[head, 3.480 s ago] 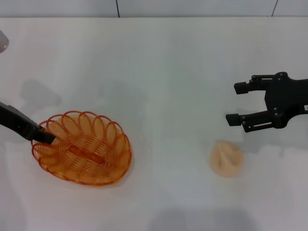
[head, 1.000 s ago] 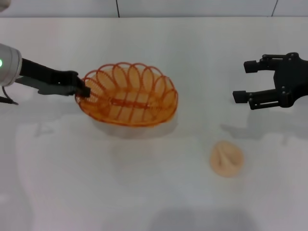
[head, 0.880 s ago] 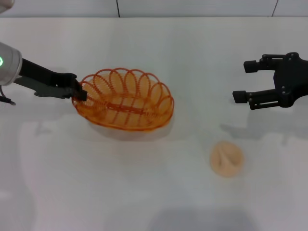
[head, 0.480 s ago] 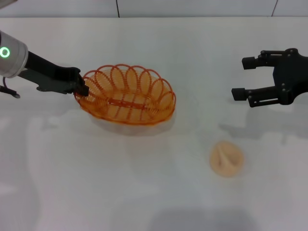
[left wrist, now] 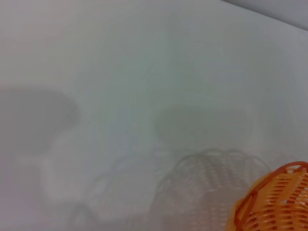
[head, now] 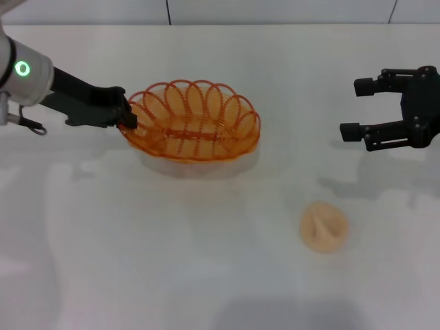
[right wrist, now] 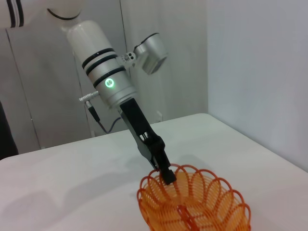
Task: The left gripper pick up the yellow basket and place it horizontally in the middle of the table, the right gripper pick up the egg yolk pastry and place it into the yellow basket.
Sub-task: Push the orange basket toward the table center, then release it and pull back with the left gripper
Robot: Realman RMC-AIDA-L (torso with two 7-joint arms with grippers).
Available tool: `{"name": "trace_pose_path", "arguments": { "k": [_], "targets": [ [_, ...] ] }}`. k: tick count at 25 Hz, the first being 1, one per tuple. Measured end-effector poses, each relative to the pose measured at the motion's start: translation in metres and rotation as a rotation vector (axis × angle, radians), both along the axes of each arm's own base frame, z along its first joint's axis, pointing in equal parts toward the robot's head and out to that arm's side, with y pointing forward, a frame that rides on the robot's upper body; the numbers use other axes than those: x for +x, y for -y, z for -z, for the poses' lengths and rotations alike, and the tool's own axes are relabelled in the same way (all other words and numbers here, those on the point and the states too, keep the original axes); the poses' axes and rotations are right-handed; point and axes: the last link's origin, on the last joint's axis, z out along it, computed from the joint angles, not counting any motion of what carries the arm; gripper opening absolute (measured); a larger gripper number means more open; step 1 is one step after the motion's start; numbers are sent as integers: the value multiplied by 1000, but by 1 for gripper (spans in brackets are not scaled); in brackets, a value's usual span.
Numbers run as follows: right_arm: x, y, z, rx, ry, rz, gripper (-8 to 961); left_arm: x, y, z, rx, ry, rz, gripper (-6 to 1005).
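Note:
The yellow basket (head: 192, 122) is an orange-yellow wire oval, held just above the table (head: 206, 261) left of centre, its shadow beneath it. My left gripper (head: 127, 118) is shut on the basket's left rim; its arm carries a green ring light. The basket also shows in the left wrist view (left wrist: 274, 202) and the right wrist view (right wrist: 195, 204), where the left gripper (right wrist: 167, 177) pinches its rim. The egg yolk pastry (head: 324, 227) lies on the table at the front right. My right gripper (head: 357, 108) hangs open and empty at the right, behind the pastry.
A grey wall strip runs along the table's far edge (head: 206, 25). Bare white tabletop lies between the basket and the pastry and along the front.
Over the earlier frames my left gripper lifted the basket from the front left and carried it back and right toward the centre. In the last half second it shifted slightly right and back. The right gripper drifted slightly right.

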Motion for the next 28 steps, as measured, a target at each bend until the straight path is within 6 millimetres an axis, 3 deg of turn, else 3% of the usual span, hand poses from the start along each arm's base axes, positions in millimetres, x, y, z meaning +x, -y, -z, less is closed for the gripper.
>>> {"name": "trace_pose_path", "arguments": {
  "k": [16, 28],
  "targets": [
    [-1, 2, 0, -16, 2, -8, 841, 4, 4, 33, -28, 63, -29, 77],
    [0, 5, 1, -27, 2, -22, 842, -2, 9, 43, -40, 66, -50, 76]
  ]
}}
